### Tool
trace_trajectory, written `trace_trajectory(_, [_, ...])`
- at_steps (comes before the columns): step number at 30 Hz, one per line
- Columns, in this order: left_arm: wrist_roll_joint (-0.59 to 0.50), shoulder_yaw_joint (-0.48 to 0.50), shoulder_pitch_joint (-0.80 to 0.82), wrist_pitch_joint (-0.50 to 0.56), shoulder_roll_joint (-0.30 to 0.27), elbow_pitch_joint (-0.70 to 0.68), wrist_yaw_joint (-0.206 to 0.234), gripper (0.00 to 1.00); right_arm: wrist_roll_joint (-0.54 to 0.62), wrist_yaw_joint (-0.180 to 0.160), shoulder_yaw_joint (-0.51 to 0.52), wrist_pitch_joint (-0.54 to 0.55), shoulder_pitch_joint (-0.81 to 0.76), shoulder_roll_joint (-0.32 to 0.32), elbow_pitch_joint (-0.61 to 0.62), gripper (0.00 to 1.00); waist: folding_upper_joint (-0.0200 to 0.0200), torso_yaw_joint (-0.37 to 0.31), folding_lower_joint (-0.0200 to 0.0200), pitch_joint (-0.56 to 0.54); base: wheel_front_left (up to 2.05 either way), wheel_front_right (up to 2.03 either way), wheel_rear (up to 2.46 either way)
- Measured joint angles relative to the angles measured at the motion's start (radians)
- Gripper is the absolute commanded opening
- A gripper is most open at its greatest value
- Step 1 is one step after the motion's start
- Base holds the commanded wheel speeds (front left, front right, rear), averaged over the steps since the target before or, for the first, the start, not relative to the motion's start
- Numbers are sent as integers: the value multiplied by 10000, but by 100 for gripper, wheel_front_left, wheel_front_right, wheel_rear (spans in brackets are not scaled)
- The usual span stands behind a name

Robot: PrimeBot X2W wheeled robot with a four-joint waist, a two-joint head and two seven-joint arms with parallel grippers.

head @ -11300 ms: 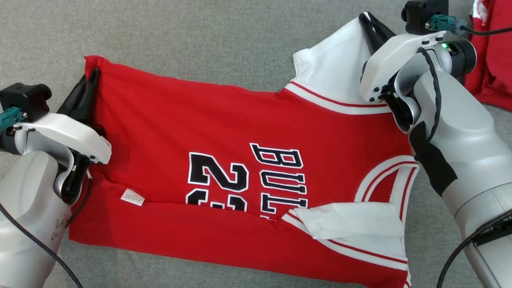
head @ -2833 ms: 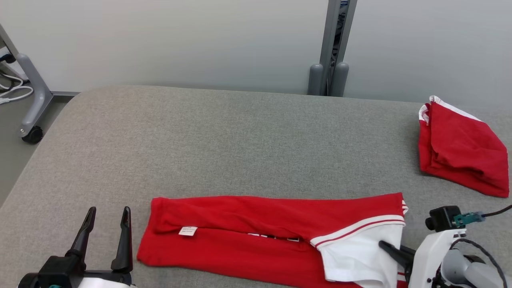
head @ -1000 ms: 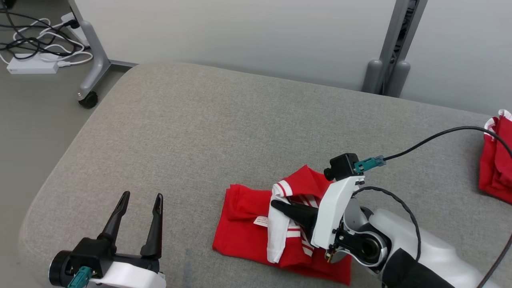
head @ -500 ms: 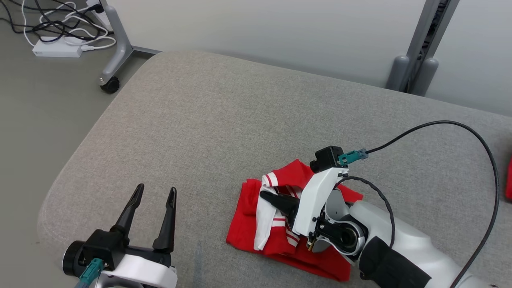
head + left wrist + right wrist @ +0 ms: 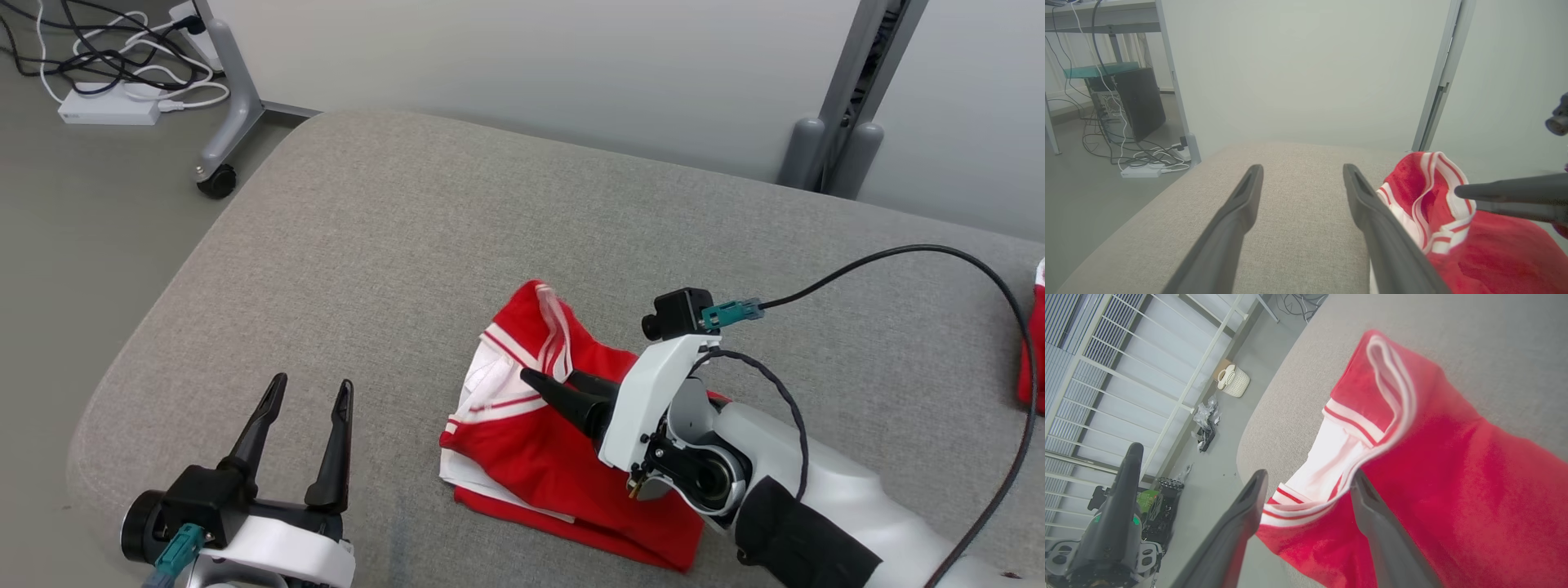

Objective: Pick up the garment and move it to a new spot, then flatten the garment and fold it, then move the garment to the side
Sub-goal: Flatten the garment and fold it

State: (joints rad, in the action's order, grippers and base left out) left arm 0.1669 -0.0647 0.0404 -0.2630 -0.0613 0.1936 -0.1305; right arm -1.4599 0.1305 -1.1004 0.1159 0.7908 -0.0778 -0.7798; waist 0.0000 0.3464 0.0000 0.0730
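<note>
Right wrist view: your right gripper (image 5: 1308, 475) spread, jersey (image 5: 1453, 477) trim (image 5: 1306, 508) between fingers (image 5: 1241, 522), maybe snagged.
Beside jersey: left gripper (image 5: 313, 384) spread, empty.
Risk: retreating drags trim, undoing fold.

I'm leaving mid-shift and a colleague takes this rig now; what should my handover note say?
Left gripper: open, empty, clear of the garment.
Right gripper: open, fingers astride the garment's striped edge.
Garment: folded red bundle on the grey cushion, top flap rumpled.
Done: flattening, folding.
Left: probably tidy flap, move garment aside.
</note>
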Motion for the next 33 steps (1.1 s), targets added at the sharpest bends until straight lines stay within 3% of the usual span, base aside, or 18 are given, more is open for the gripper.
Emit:
trace_trajectory(10, [0,127,-43,0,-165,-92,0,100,244,0,44,-1749,-561,-1459,1923,100,0,-452,0,-123,0,0,0])
trace_trajectory(18, [2,169,-78,0,-226,-100,0,100,148,0,-52,-2439,-1031,-2061,3264,100,0,-608,0,-161,0,0,0])
trace_trajectory(25, [0,136,-125,0,-272,-98,0,100,1055,2,-433,-3214,-1027,-2414,2633,100,0,-596,0,-281,0,0,0])
trace_trajectory(33, [-69,284,-364,0,-293,-209,0,100,988,2,-493,-2987,-1270,-2817,1856,100,0,-779,0,-397,0,0,0])
